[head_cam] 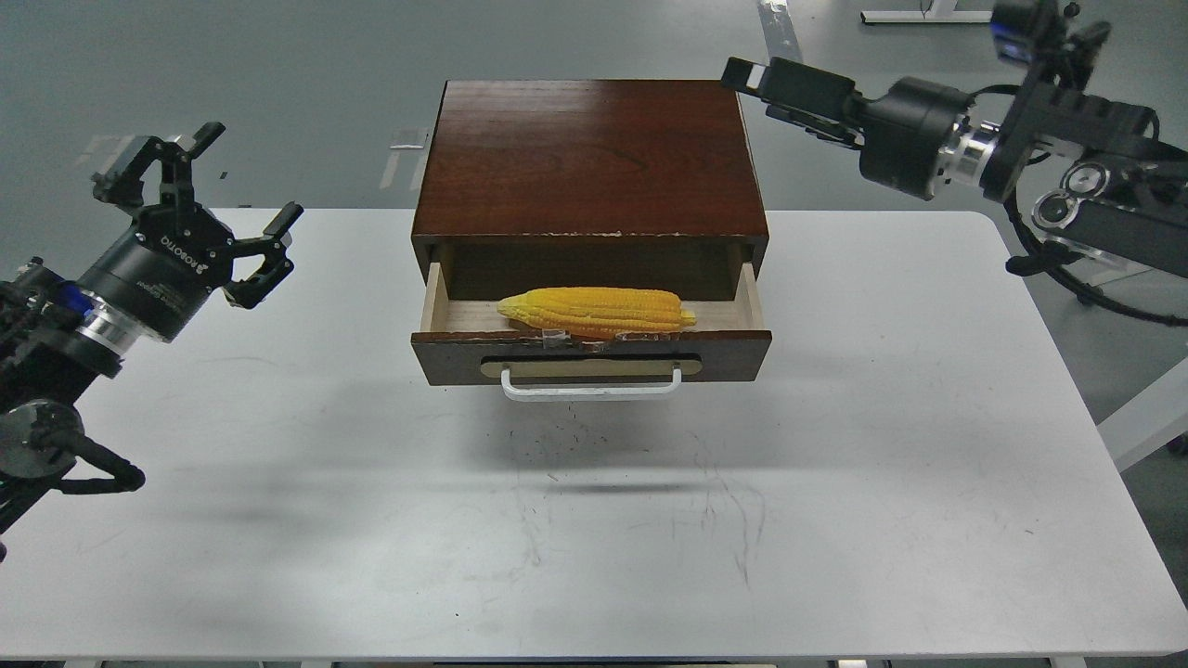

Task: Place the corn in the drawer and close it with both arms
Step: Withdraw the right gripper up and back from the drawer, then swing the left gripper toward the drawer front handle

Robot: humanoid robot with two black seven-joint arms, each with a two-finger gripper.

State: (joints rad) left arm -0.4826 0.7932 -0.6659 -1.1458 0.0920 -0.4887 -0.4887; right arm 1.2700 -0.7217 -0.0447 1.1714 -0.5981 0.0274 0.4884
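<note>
The yellow corn (594, 312) lies lengthwise inside the open drawer (733, 351), whose dark front carries a tan plate and a white bar handle (591, 391). The drawer is pulled out of the dark wooden cabinet (585, 158). My left gripper (209, 186) is open and empty, held above the table well to the left of the drawer. My right gripper (756, 79) is raised beyond the cabinet's back right corner, away from the corn. It is seen side-on and dark, so its fingers cannot be told apart.
The cabinet stands at the far middle of a white table (835, 482). The table's right edge is near my right arm. A table leg (1151, 417) shows at the right, with grey floor beyond.
</note>
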